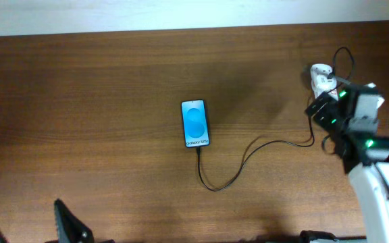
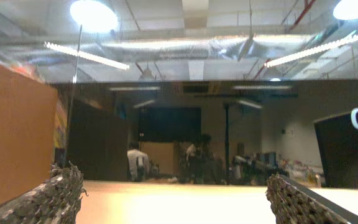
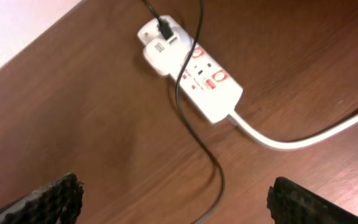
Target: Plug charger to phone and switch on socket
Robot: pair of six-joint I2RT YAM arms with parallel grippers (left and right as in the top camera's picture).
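The phone (image 1: 194, 123) lies face up mid-table, its blue screen lit. The charger's thin black cable (image 1: 248, 154) runs from the phone's lower edge, where its tip seems plugged in, in a loop to the right up to the socket (image 1: 321, 75). In the right wrist view the white socket (image 3: 211, 84) with red markings holds a white adapter (image 3: 157, 46), and the black cable (image 3: 194, 130) trails from it. My right gripper (image 3: 179, 200) is open and empty, hovering just short of the socket (image 1: 318, 106). My left gripper (image 2: 176, 190) is open and empty at the table's front left (image 1: 26, 229).
The socket's thick white cord (image 3: 291, 138) runs off to the right across the wooden table (image 1: 100, 121). The table's far edge meets a pale wall (image 1: 147, 13). The left wrist view looks out level over the table into the room.
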